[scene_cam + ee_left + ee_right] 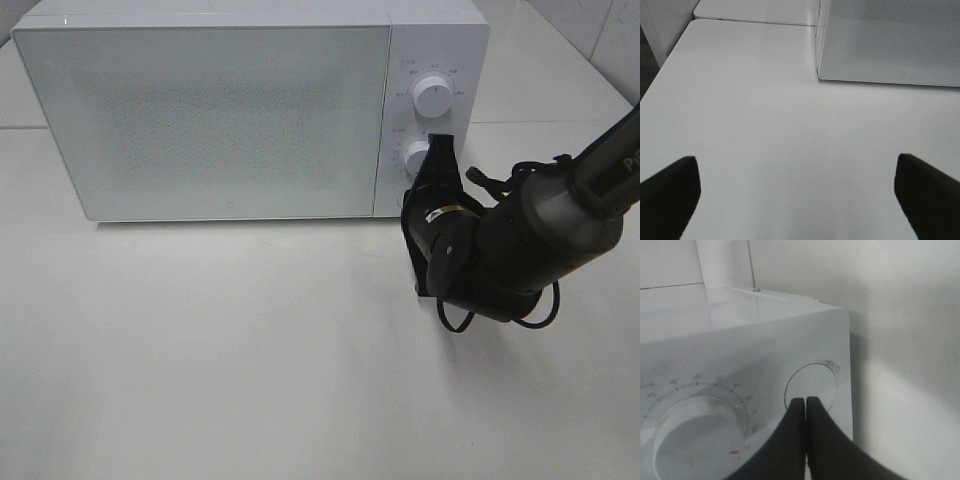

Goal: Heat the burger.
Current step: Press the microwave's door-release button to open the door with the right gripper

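Right claw (806, 404), shut and empty, tips at round button (812, 380) beside knob (695, 435) on closed microwave (200, 120), should push straight and centred; left claw (797, 175) gapes wide, empty.

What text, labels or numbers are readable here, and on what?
"PI": white letters on the right arm, cut off by the frame edge.
Scale marks around the dials: too small or blurred in every view.
Small mark low on the microwave door: unreadable.
Yellow sticker near the right wrist: unreadable.
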`<state>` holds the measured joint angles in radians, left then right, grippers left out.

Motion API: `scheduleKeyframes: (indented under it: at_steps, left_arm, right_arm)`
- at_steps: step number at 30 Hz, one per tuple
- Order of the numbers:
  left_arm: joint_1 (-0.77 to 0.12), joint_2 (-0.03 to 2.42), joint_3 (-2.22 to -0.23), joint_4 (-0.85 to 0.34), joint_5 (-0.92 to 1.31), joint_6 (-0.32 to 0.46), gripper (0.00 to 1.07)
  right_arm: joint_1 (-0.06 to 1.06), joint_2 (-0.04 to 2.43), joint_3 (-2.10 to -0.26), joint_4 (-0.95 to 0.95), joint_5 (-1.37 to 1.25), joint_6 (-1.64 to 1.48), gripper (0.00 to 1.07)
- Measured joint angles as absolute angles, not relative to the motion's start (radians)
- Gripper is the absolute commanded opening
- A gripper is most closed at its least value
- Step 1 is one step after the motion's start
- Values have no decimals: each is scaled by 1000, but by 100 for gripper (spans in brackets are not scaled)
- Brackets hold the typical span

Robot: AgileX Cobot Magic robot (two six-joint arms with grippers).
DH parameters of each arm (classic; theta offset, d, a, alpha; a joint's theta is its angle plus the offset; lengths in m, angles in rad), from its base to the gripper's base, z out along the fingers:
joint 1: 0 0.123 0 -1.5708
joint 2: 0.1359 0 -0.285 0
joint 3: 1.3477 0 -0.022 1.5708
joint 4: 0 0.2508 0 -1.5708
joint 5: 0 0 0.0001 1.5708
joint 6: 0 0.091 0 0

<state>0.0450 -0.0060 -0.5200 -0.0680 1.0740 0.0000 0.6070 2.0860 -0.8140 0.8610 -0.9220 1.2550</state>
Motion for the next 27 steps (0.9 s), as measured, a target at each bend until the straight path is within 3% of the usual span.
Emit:
scheduleKeyframes:
  at_steps: [27]
  left_arm:
    - [45,-6,-520,-68,1074,0,98]
  right_arm:
    - [567,2164,-891,814,-908,1300,0]
